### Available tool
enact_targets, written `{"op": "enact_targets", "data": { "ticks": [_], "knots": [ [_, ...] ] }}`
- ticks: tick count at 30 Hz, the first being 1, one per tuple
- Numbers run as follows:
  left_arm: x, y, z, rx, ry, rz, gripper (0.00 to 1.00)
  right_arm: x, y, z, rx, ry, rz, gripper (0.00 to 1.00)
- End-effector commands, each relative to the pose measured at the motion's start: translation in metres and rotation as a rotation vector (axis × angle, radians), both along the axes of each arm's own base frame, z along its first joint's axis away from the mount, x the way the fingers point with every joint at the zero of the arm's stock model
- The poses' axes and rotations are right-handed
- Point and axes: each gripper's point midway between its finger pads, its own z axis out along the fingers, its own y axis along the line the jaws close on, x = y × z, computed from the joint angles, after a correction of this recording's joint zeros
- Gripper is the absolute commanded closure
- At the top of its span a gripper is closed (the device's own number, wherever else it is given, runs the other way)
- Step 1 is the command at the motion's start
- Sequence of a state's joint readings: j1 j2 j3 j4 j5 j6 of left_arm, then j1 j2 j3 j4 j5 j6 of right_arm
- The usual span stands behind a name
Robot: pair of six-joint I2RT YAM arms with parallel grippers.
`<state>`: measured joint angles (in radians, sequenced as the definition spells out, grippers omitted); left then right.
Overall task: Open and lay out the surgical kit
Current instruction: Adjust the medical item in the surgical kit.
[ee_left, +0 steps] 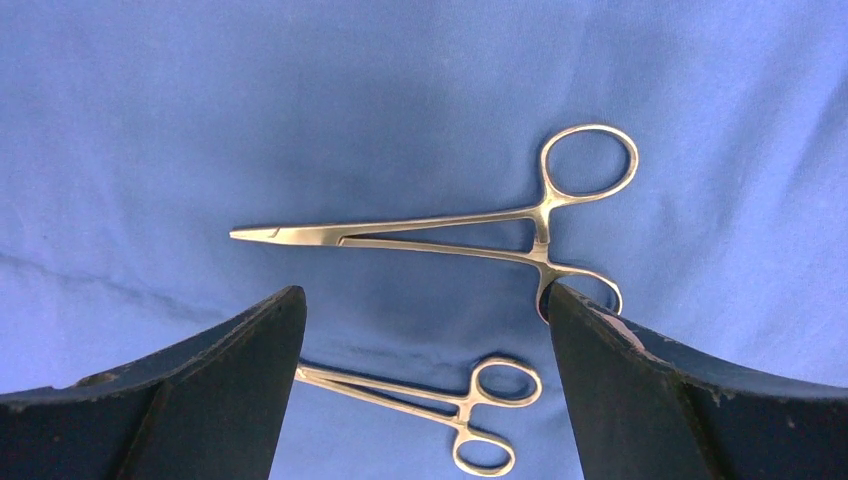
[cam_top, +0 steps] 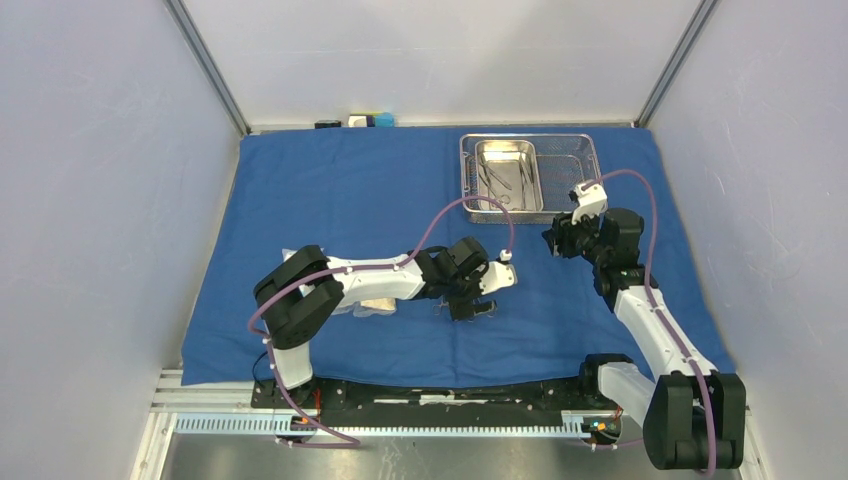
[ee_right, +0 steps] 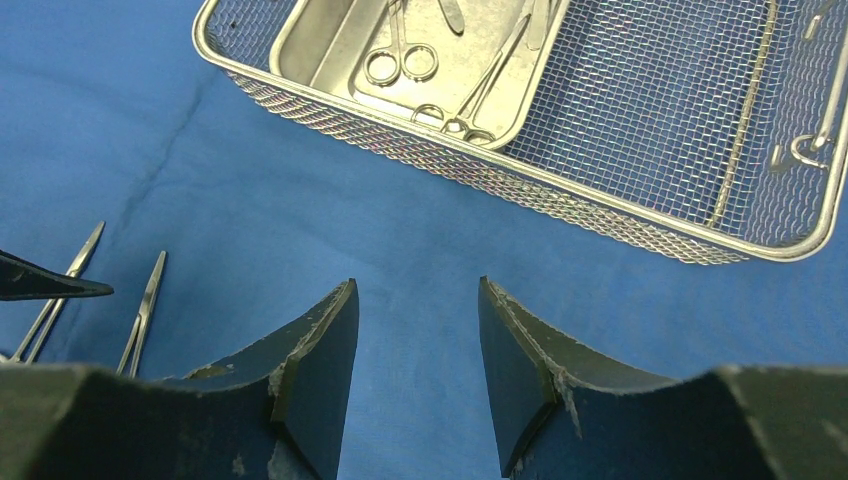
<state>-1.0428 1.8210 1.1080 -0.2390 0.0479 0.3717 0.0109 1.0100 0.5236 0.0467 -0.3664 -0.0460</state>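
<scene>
When looking from above, note blue cloth wrap (cam_top: 330, 190) spread flat, mesh tray (cam_top: 572, 176) far right, left gripper (cam_top: 470, 307) mid-cloth, right gripper (cam_top: 555, 241) just short of tray. Left wrist: jaws wide, empty; upper forceps (ee_left: 335, 237) on cloth, ring at a fingertip (ee_left: 585, 325); lift straight up, no dragging. Right wrist: jaws parted, empty; probably reach into inner pan (ee_right: 330, 48), pinch scissors (ee_right: 398, 38) mid-shaft.

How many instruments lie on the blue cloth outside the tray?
2, side by side under the left gripper: the far instrument and the near instrument, closer to the wrist. The left arm may hide others.
</scene>
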Motion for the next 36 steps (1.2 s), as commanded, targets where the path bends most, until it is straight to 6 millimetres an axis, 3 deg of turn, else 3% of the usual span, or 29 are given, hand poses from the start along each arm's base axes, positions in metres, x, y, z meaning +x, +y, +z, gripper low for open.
{"op": "enact_targets", "data": {
  "ticks": [1,14,30,36],
  "knots": [
    [0.013,-0.006,0.016,0.013,-0.082,-0.035,0.04,0.002,0.003,0.002,0.023,-0.017,0.01,0.46],
    [0.025,-0.002,0.024,0.041,-0.145,-0.03,0.04,0.003,-0.005,-0.001,0.031,-0.008,-0.007,0.46],
    [0.015,0.002,0.018,0.053,-0.097,-0.05,0.04,0.003,-0.005,-0.003,0.036,-0.003,-0.005,0.46],
    [0.015,-0.003,0.029,0.023,-0.101,-0.048,0.02,0.005,-0.003,-0.001,0.042,-0.005,0.003,0.45]
  ]
}}
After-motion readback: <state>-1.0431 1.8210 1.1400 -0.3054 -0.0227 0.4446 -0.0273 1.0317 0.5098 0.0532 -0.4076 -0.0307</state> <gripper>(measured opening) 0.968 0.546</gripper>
